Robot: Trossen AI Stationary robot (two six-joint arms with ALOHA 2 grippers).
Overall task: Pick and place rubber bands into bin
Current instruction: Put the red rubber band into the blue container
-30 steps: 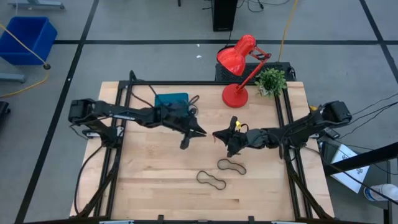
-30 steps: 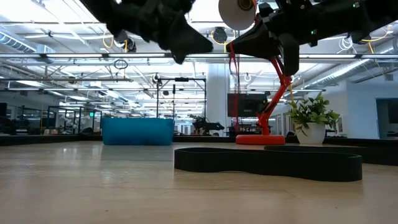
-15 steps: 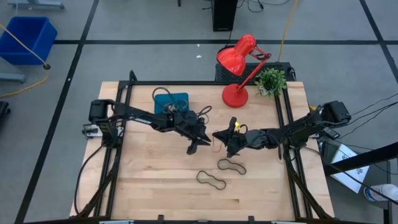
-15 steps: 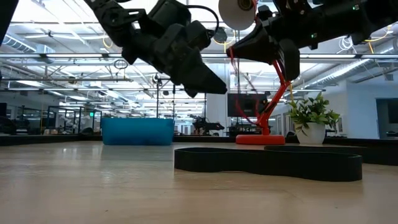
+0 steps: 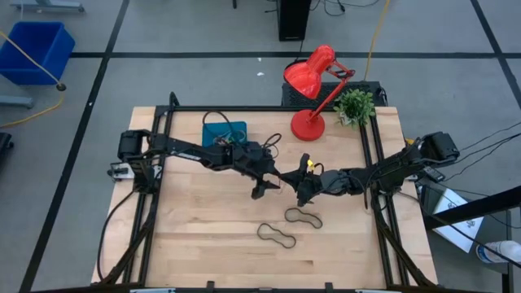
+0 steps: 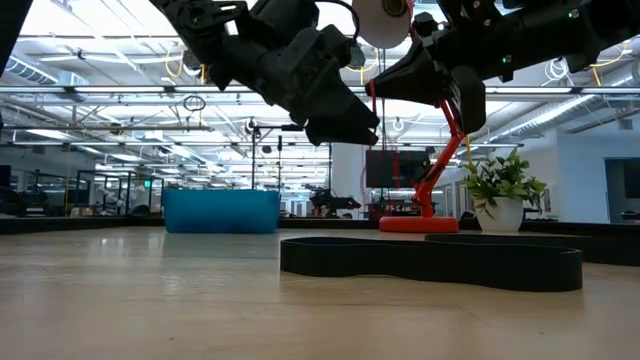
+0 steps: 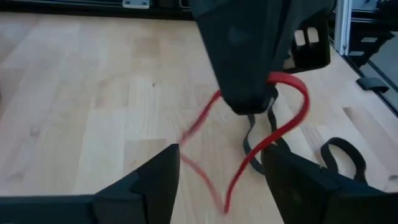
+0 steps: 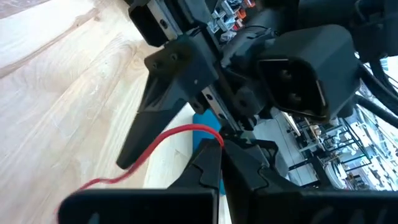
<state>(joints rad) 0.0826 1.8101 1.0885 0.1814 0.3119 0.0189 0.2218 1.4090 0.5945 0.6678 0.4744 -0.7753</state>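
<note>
Mid-handoff above table centre: right gripper clamped on red rubber band, left gripper w/ fingers apart beside it, two black bands left on the near table, bin far-left

Bin behind table-centre rubber bands
</note>
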